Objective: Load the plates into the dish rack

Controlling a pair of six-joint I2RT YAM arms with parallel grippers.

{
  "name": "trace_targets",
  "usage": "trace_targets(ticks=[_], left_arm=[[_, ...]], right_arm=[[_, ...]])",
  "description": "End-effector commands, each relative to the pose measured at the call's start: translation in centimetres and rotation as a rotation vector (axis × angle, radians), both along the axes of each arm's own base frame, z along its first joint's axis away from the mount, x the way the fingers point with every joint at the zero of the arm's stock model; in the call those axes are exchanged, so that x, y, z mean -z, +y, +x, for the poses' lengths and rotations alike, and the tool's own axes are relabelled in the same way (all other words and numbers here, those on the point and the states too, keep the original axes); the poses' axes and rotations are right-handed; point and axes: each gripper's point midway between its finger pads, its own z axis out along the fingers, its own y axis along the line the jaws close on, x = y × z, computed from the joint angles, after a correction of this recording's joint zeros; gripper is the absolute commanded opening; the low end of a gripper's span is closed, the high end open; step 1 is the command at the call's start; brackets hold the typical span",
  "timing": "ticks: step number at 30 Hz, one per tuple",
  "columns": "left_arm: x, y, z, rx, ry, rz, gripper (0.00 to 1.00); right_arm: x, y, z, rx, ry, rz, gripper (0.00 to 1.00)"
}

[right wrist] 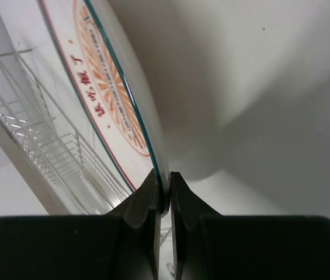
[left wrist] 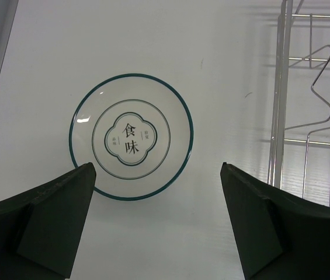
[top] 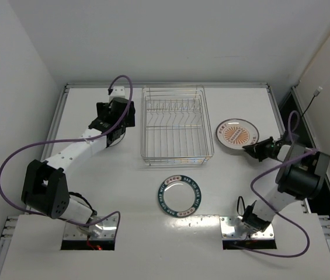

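left gripper (left wrist: 157,169): held open; whitish plate (left wrist: 131,137) below is hidden in top view
right gripper (right wrist: 163,182): clenched on striped plate (right wrist: 103,87) rim

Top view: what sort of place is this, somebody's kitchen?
Likely a robot test bench, not a kitchen: two white jointed arms bolted to a white walled table, a silver wire dish rack, and a white orange-striped round plate held in the right pincer.
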Motion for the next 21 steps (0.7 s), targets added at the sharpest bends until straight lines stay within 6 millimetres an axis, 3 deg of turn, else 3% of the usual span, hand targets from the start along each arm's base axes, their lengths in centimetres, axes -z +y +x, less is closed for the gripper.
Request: trace_targets(ticks=[1,2,3,4,5,6,7,11,12,14,15,21], left_arm=[[-1.6,-0.6,0.4,0.008,-0.055,-0.023,0.86],[-1.6,-0.6,0.4,0.008,-0.055,-0.023,0.86],[-1.6,-0.6,0.4,0.008,-0.055,-0.023,0.86],[-1.6,-0.6,0.4,0.008,-0.055,-0.023,0.86],[-1.2,-0.8,0.4,0.015,-0.045,-0.024,0.86],[-1.2,-0.8,0.4,0.015,-0.045,-0.024,0.86],[-1.2,-0.8,0.4,0.015,-0.045,-0.024,0.86],[-1.2,-0.8,0.4,0.015,-0.045,-0.024,0.86],[-1.2,-0.8,0.4,0.015,-0.045,-0.024,0.86],[-1.2,-0.8,0.4,0.015,-0.045,-0.024,0.86],[-0.9,-0.8,0.5,0.015,-0.036,-0.021,0.86],[-0.9,-0.6,0.5,0.006,-0.039,-0.015,0.86]], right_arm=[[-4.9,-2.4,0.6,0.024,-0.079,-0.231,0.00],[-6.5,-2.4,0.9,-0.005,-0.109,-0.311,0.00],[-10.8,-3.8,2.0,0.037,-0.179,-0.450,0.00],[-12.7,-3.9,2.3,0.037,-0.200,-0.516,0.00],[-15.6,-2.8,3.0,-0.006,-0.236,-0.588,0.00],[-17.0,-3.3,3.0,0.034,-0.227,-0.670,0.00],[-19.7,-2.5,2.8,0.048,-0.283,-0.715,0.00],[-26.4,1.1,4.2,0.045,-0.415,-0.878,0.00],[-26.6,2.9,4.7,0.012,-0.407,-0.929,0.00],[-27.9,3.8,5.8,0.009,-0.374,-1.004,0.00],[-26.5,6.0,6.9,-0.058,-0.344,-1.025,0.00],[-26.1,9.5,9.3,-0.067,-0.322,-1.124,0.00]])
